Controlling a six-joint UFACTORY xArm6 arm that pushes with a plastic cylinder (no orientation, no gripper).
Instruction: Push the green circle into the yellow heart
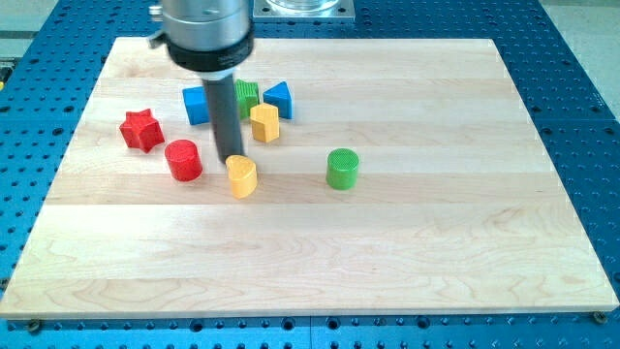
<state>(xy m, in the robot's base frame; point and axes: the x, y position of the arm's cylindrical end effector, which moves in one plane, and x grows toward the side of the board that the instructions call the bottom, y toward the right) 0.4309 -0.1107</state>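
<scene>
The green circle (342, 168) stands on the wooden board, right of centre. The yellow heart (242, 176) lies to its left, about a hundred pixels away. My tip (232, 158) is just above and left of the yellow heart, close to it or touching it. The rod rises from there to the arm's grey mount (206, 34) at the view's top. The tip is far left of the green circle.
A red cylinder (183, 160) sits left of the tip, a red star (141, 129) farther left. Behind the rod are a blue block (197, 105), a green block (249, 95), a blue triangle (279, 99) and a yellow hexagon (264, 122).
</scene>
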